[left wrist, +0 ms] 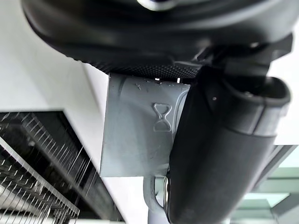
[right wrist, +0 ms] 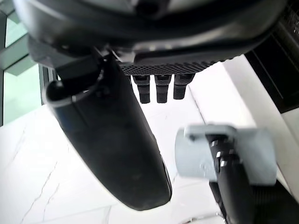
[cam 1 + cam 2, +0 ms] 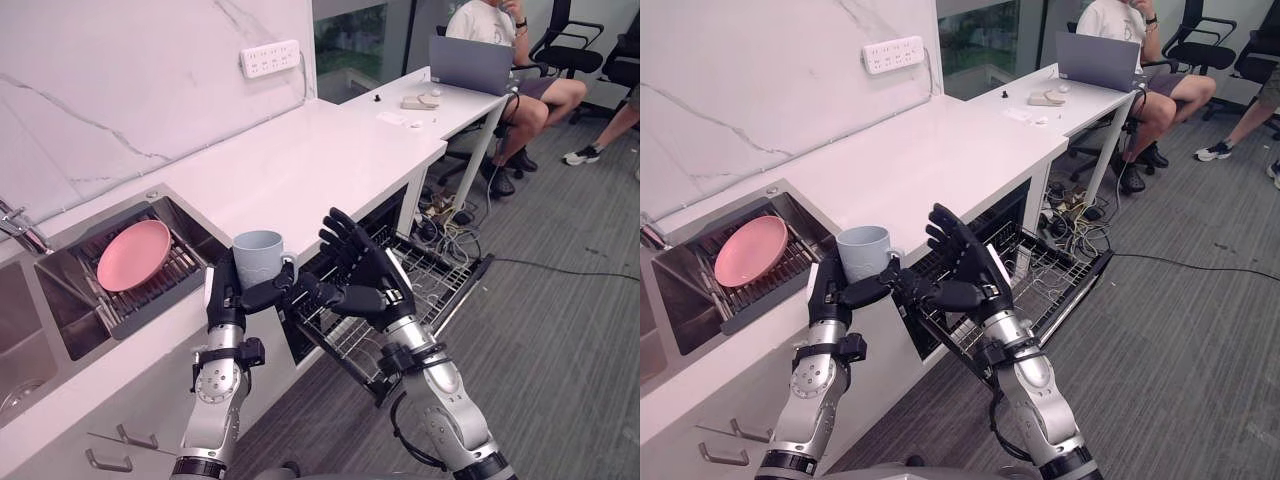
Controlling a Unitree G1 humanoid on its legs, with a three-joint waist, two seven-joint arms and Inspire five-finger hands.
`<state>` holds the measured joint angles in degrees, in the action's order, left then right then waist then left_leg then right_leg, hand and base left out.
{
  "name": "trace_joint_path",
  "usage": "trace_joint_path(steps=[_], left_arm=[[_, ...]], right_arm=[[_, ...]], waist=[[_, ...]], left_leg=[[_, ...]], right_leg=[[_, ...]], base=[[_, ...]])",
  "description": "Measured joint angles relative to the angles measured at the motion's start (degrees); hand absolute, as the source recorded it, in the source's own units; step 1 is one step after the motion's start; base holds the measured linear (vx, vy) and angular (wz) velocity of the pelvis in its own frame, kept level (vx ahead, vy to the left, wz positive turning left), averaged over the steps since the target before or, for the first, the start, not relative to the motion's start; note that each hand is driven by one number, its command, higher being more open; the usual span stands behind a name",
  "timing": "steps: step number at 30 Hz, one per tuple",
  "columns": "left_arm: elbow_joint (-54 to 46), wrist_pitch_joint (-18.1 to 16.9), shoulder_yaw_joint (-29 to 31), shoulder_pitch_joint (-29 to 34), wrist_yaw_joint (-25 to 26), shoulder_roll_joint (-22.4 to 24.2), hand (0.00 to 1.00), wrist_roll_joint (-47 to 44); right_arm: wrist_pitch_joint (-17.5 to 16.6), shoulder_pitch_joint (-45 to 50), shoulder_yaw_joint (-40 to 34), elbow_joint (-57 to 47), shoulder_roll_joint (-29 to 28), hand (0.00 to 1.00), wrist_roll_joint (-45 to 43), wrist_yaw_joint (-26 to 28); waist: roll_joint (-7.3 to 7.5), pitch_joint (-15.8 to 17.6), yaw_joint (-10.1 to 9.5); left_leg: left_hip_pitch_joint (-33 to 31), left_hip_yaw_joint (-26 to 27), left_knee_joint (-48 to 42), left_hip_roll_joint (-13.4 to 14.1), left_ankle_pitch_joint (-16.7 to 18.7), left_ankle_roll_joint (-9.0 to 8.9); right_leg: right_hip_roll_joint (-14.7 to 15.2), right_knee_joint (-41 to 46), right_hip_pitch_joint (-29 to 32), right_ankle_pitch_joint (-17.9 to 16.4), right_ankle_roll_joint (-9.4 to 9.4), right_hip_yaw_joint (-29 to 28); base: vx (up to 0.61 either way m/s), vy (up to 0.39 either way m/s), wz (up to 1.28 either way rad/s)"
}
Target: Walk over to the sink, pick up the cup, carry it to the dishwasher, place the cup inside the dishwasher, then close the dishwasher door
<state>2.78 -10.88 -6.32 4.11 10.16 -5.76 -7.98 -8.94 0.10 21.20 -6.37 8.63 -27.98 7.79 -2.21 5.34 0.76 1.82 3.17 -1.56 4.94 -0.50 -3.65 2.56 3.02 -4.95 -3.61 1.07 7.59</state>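
1. The white surface runs from near left to far right. Its front edge passes just behind the raised cup, so the carry should, I judge, stay on the near side of that edge.
2. The floor on the right is open, leaving room to step toward the dishwasher.
3. The dishwasher rack is pulled out low on the right and is open from above.
4. The sink with its pink plate lies left, off the route.
5. The right robot hand is spread wide and empty. It sits between cup and rack and should close on the cup first, to take it from the left hand.
6. The left robot hand is wrapped round the grey cup, which is upright. Lower it rightward gently, settling it between the rack wires.
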Motion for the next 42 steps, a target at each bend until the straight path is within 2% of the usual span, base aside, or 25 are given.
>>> trace_joint_path(steps=[5,13,15,19,20,28,29,37,42], left_arm=[[-0.3,0.0,-4.8,0.0,-2.0,0.0,0.3,-0.1],[-2.7,0.2,-8.5,0.0,-3.4,-1.0,0.3,-0.5],[-4.7,0.3,-9.8,-0.2,-4.1,-1.6,0.3,-0.4],[-5.6,0.4,-10.2,-0.5,-4.1,-3.0,0.3,-0.2],[-5.6,0.4,-10.3,-0.5,-4.1,-3.2,0.3,0.1],[-6.8,1.6,-11.1,-0.5,-4.1,-5.0,0.3,0.2],[-6.9,2.0,-11.1,-0.5,-4.1,-5.1,0.9,0.2],[-7.7,2.3,-11.5,-0.4,-4.3,-5.8,0.9,0.7],[-10.0,2.3,-10.0,1.4,-5.5,-3.4,0.9,1.3]], right_arm=[[0.0,-1.8,0.0,0.2,0.3,0.9,0.0,-0.9],[0.2,-2.9,0.5,4.7,0.4,0.9,0.1,-3.3],[1.9,-3.7,1.6,7.0,0.9,0.9,0.0,-3.3],[2.6,-4.2,2.1,8.0,1.3,0.9,-0.7,-3.3],[2.7,-4.2,2.2,8.0,1.5,0.3,-0.7,-3.3],[2.9,-5.6,2.8,10.1,2.5,0.3,-1.0,-4.1],[2.9,-6.0,3.0,10.5,2.8,0.3,-1.0,-4.0],[3.0,-6.2,2.0,10.4,3.4,0.3,-1.6,-3.5],[2.2,-5.1,-0.7,8.9,2.2,0.3,1.9,-2.7]], waist=[[0.14,-0.1,0.19],[0.72,-0.5,0.0],[0.98,-0.7,-0.05],[1.13,-0.8,-0.06],[1.2,-1.0,-0.08],[1.61,-1.9,-0.01],[1.8,-2.0,0.0],[2.72,-2.6,-0.47],[2.73,-2.6,-0.99]], left_leg=[[0.2,0.4,1.1,0.4,-0.5,-0.26],[0.5,0.2,3.2,0.0,-1.4,-0.15],[0.6,-0.1,3.6,-0.2,-1.6,-0.12],[0.7,-0.2,3.8,-0.3,-1.8,-0.05],[0.8,-0.3,4.0,-0.3,-1.9,-0.07],[1.4,-0.2,5.2,-0.2,-2.6,-0.02],[1.5,-0.1,5.2,-0.2,-2.6,-0.02],[1.7,0.5,5.2,-0.2,-2.6,-0.01],[1.9,0.6,5.4,-0.1,-2.6,0.01]], right_leg=[[-0.6,-1.2,-0.3,1.0,-0.18,-0.1],[-0.5,-2.1,-0.3,1.1,-0.02,0.2],[-0.5,-2.1,-0.3,1.1,0.0,0.3],[-0.3,-2.1,-0.3,1.1,0.04,0.4],[-0.4,-2.1,-0.3,1.1,0.04,0.4],[-0.5,-2.1,-0.3,1.3,0.05,0.4],[-0.6,-2.1,-0.3,1.3,0.05,0.4],[-0.5,-2.1,-0.3,1.3,0.1,0.0],[-0.5,-2.1,-0.4,1.3,0.13,-0.2]], base=[[0.02,-0.019,-0.05],[0.01,0.001,0.02],[0.01,0.001,0.02],[0.0,0.0,0.0],[0.0,0.0,0.0],[-0.02,-0.005,0.0],[0.0,0.0,0.0],[0.0,0.0,-0.01],[0.0,0.0,0.0]])
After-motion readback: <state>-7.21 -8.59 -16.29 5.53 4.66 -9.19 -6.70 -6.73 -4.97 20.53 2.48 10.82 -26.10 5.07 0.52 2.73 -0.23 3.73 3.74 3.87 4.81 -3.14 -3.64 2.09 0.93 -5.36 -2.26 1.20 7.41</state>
